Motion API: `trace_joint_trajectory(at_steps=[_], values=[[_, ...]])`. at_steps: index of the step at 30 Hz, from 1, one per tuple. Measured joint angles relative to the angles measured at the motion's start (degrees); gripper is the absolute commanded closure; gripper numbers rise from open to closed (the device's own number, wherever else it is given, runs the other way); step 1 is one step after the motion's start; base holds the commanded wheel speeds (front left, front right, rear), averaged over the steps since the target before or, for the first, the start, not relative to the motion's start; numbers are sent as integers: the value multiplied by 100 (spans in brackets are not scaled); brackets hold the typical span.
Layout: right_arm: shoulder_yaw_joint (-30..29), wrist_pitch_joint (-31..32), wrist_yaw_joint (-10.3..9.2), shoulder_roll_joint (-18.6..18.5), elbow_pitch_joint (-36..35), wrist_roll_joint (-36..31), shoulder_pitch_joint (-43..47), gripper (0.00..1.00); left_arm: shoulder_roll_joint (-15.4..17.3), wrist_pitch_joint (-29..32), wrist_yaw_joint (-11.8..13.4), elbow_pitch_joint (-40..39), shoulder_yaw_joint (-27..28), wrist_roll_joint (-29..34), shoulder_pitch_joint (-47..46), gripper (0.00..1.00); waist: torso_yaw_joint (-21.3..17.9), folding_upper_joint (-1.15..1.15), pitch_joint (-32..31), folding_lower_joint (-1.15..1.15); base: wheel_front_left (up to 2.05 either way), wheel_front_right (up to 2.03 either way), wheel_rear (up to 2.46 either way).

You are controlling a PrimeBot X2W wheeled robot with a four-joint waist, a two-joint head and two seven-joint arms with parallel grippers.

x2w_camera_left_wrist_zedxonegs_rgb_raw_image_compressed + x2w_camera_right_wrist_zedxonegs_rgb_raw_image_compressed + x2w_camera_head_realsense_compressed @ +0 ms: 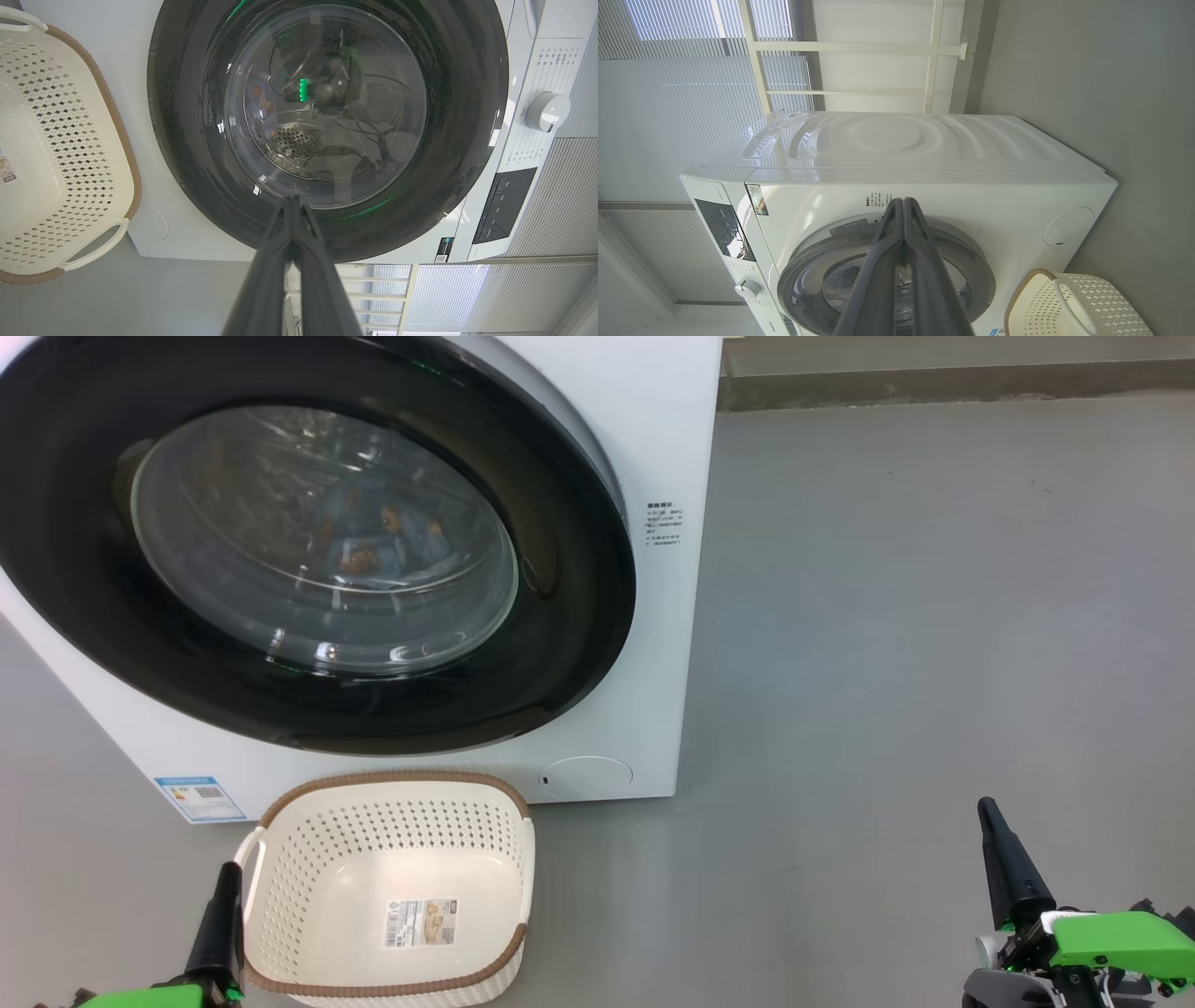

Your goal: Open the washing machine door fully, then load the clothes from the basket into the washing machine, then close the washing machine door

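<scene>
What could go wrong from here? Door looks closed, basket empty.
1. The washing machine door looks shut, but I cannot tell whether it has caught; it may only be pushed to and could swing open.
2. The clothes show through the glass; a fold might be trapped at the door's edge, which the black rim hides.
3. The shut left pincer stands right beside the basket handle; a sideways move could snag or shove it.

The washing machine door [560,644], black-rimmed with a glass bowl, sits shut on the white washing machine [667,448]. The clothes [373,537], blue with orange-brown print, lie behind the glass. The cream perforated basket [392,775] stands upright on the floor just before the machine.
</scene>
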Motion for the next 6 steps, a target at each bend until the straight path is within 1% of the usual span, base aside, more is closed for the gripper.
trace_joint_trajectory(at_steps=[6], values=[[0,0,0,0,0,0,0,100,0,0,0,0,0,0,0,100,0,0,0,0,0,0,0]])
